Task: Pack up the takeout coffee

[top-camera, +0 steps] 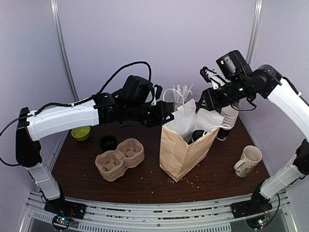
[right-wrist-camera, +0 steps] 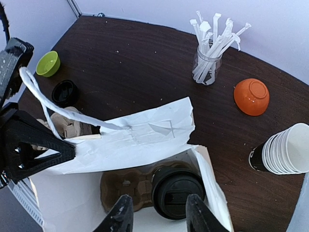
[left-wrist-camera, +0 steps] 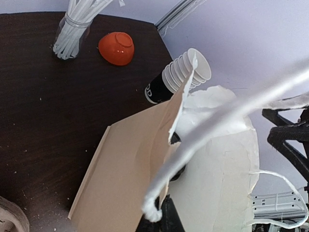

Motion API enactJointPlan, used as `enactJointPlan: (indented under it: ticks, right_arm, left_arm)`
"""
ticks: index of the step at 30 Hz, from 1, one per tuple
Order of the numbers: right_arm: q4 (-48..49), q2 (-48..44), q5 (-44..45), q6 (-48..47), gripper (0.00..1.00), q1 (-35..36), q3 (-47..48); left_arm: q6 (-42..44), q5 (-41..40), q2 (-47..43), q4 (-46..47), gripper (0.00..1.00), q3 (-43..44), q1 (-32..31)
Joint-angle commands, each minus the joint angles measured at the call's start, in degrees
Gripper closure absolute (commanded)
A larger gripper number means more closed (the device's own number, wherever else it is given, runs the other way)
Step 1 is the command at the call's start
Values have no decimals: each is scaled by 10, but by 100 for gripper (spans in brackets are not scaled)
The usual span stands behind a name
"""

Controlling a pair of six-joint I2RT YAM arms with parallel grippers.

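Takeout coffee (right-wrist-camera: 170,192) sits down inside the open paper bag (top-camera: 181,154), upright with its black lid up, in a brown pulp carrier (right-wrist-camera: 123,186) on the bag floor. My right gripper (right-wrist-camera: 158,212) hangs over the bag mouth above the lid; its fingers (right-wrist-camera: 121,215) are spread with nothing between them, clear of the cup. My left gripper (left-wrist-camera: 160,218) is pinched tight on the bag's paper rim, holding that side up. The bag stands mid-table. A stack of white cups (top-camera: 229,116) is just right of it, a cream mug (top-camera: 248,161) front right, a second pulp carrier (top-camera: 120,157) on the left.
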Motion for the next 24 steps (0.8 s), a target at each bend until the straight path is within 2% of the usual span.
enactJointPlan:
  ticks: [1, 7, 11, 24]
  right_arm:
    - [-38, 13, 10, -4, 68, -2, 6]
    - [-38, 33, 3, -9, 85, -2, -9]
    - [-38, 43, -17, -14, 90, 0, -20]
    - [-46, 48, -22, -30, 92, 12, -101]
  left_arm:
    - [-78, 23, -1, 20, 100, 17, 0]
    - [-104, 4, 0, 19, 100, 6, -4]
    - [-102, -4, 5, 18, 100, 3, -4]
    - [-67, -16, 13, 18, 100, 2, -6]
